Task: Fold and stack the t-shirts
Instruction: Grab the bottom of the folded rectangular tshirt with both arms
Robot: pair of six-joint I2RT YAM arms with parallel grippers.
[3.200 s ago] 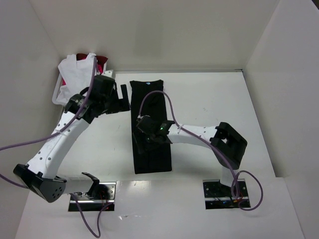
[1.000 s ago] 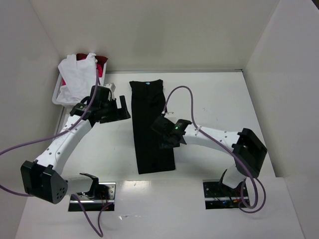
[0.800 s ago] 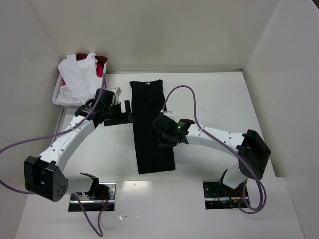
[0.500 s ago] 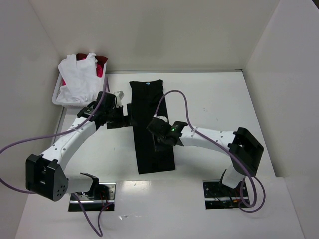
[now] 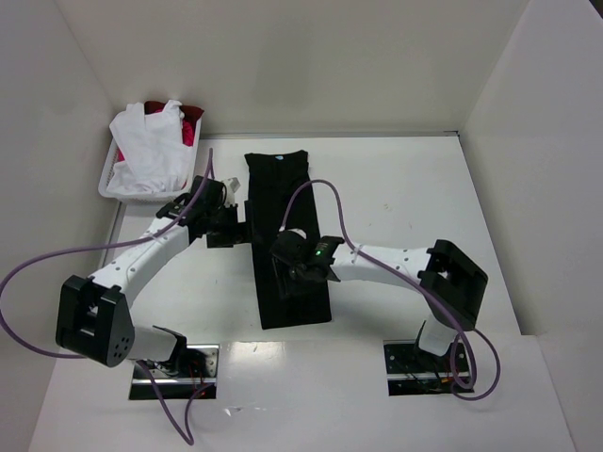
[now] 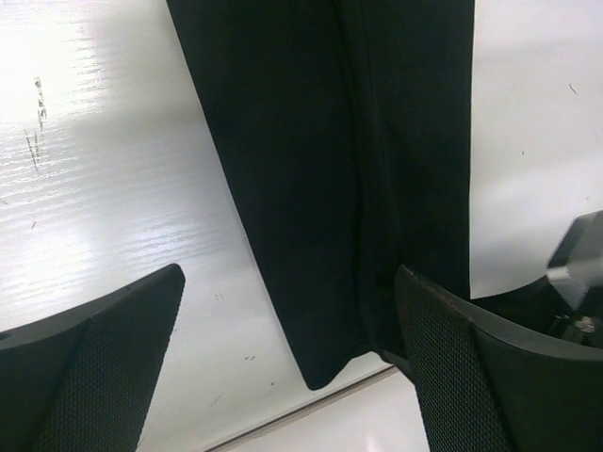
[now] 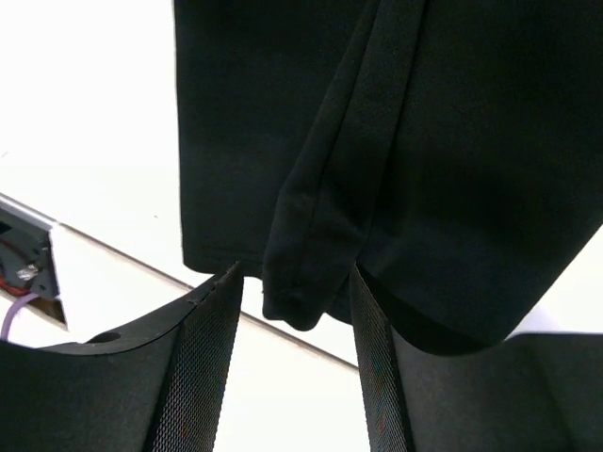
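Observation:
The black t-shirt [image 5: 283,202] lies folded into a long narrow strip on the white table, its light-blue neck label [image 5: 279,158] at the far end. My left gripper [image 5: 239,222] hovers open at the strip's left edge. In the left wrist view the cloth [image 6: 311,141] runs between its wide-spread fingers [image 6: 94,363]. My right gripper [image 5: 285,267] hangs over the strip's lower half. Its jaws stand partly open around a raised lengthwise fold [image 7: 316,254] of the black cloth, with a gap on the left side. White [image 5: 146,141] and red [image 5: 193,122] t-shirts are heaped in the basket.
A white basket [image 5: 107,181] stands at the far left corner against the wall. Purple cables loop from both arms over the table. The arm bases [image 5: 174,363] sit at the near edge. Walls close in the left, back and right sides.
My left gripper has come down beside the black shirt's left edge. My right gripper has moved slightly right and nearer over the strip.

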